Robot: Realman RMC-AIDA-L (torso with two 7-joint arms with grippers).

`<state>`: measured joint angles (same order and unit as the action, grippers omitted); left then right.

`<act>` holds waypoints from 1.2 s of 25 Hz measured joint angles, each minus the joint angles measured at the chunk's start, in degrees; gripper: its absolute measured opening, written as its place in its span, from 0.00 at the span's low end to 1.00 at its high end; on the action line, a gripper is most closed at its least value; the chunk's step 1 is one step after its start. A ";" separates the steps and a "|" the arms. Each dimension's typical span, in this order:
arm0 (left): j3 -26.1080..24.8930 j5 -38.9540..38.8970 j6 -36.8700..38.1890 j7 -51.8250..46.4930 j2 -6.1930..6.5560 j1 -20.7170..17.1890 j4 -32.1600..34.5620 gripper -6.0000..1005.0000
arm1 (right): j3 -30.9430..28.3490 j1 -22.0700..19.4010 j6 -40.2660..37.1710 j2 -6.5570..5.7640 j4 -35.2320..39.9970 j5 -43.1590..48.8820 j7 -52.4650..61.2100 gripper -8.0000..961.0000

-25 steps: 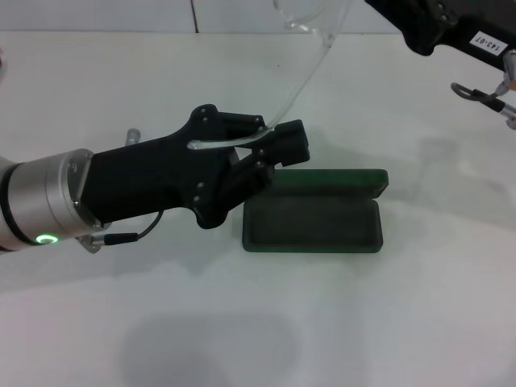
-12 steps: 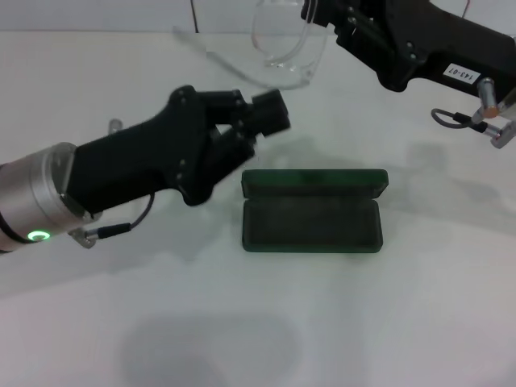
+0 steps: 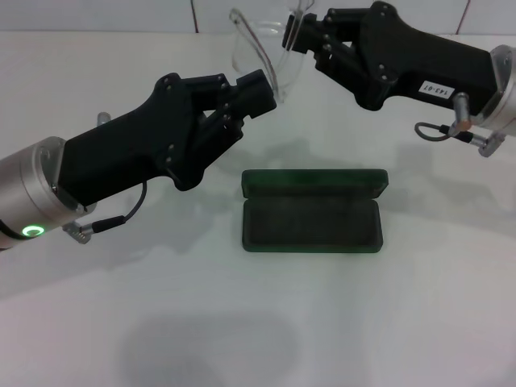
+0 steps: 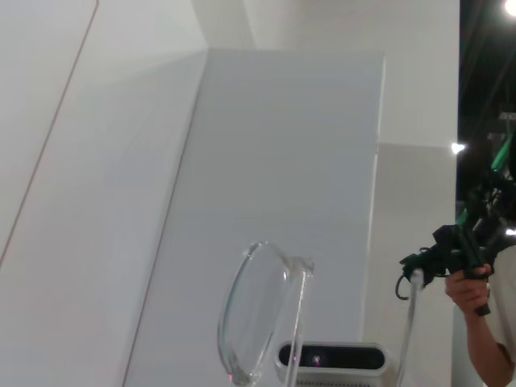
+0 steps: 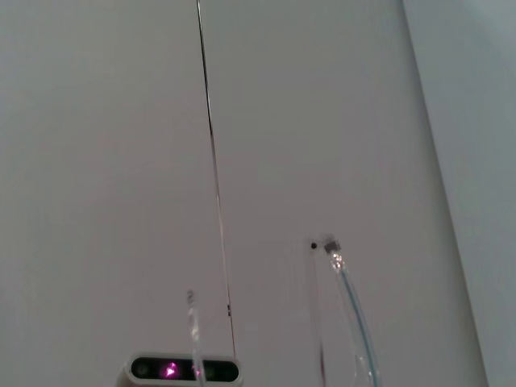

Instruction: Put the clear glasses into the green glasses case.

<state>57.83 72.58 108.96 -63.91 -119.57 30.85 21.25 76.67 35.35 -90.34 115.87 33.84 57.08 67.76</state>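
The clear glasses (image 3: 260,50) hang in the air above the far side of the table, and my right gripper (image 3: 297,34) is shut on their frame from the right. They also show in the left wrist view as a lens and arm (image 4: 256,316), and in the right wrist view as thin arms (image 5: 353,321). My left gripper (image 3: 260,87) is nearly shut just below and left of the glasses, with its tips close to them but not holding them. The green glasses case (image 3: 313,211) lies open on the table under both grippers, its lid folded back and its tray empty.
The white table (image 3: 258,322) spreads around the case. A tiled wall (image 3: 193,12) runs along the back. In the left wrist view, a person's hand holding a device (image 4: 468,266) shows in the distance.
A second ago my right gripper held the glasses, with one arm passing over my left gripper. The right gripper still has hold of them, and the left does not hold them and has moved a little up and to the left.
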 joint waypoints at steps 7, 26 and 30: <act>-0.03 -0.15 -0.08 -0.02 -0.04 0.09 -0.76 0.09 | 0.66 0.22 0.16 0.13 -0.10 0.37 0.00 0.06; -0.07 -1.59 -0.85 -0.04 -0.02 -0.30 -2.21 0.09 | 1.77 -0.11 0.20 0.23 -0.01 -0.11 0.00 0.06; -0.01 -1.33 -0.81 -0.06 0.12 -1.05 -2.21 0.09 | 1.63 -0.23 0.06 0.23 -0.10 -0.54 0.00 0.06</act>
<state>57.83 71.25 108.15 -63.97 -119.45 29.80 19.05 78.30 35.12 -90.28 116.10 33.73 56.53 67.76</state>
